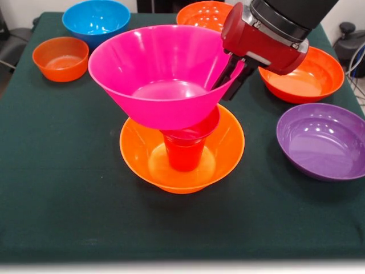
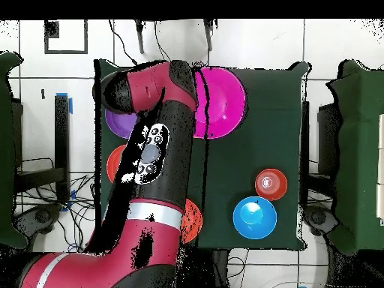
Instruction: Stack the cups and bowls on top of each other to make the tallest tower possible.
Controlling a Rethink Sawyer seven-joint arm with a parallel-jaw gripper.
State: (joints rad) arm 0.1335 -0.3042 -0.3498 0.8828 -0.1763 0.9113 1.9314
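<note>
Front view — tower in mid-build on the dark green cloth-covered worktop [image 1: 63, 188]. At the base, the large yellow-orange flared plastic bowl [image 1: 222, 151]; upright inside it, the small orange-red translucent plastic tumbler [image 1: 185, 151]; held just above the tumbler's mouth, the large glossy pink flared plastic bowl [image 1: 159, 74], canted slightly toward the gripper side. Black-fingered gripper [image 1: 234, 77] pinching the pink bowl's rim, one finger inside the wall, one outside. Spare bowls well apart from the tower: small squat orange bowl [image 1: 60, 58], blue bowl [image 1: 96, 20], orange bowl at the far edge [image 1: 205, 14], orange-red bowl [image 1: 305, 80] under the arm, purple bowl [image 1: 322, 140].

Step in hand, by judgement: settling the pink bowl on the tumbler. Best done by levelling the rim and centring the bowl's foot over the tumbler before letting go, then opening gently and lifting straight up — a wide bowl on a narrow cup tips at any sideways drag.

Overhead view — red and black arm [image 2: 150, 172] across most of the worktop; pink bowl [image 2: 225, 101] partly visible beyond it, base bowl and tumbler hidden. Purple bowl [image 2: 120, 124] partly hidden, blue bowl [image 2: 254, 217] and small orange bowl [image 2: 270, 184] clear of the arm; gripper itself not discernible here.
</note>
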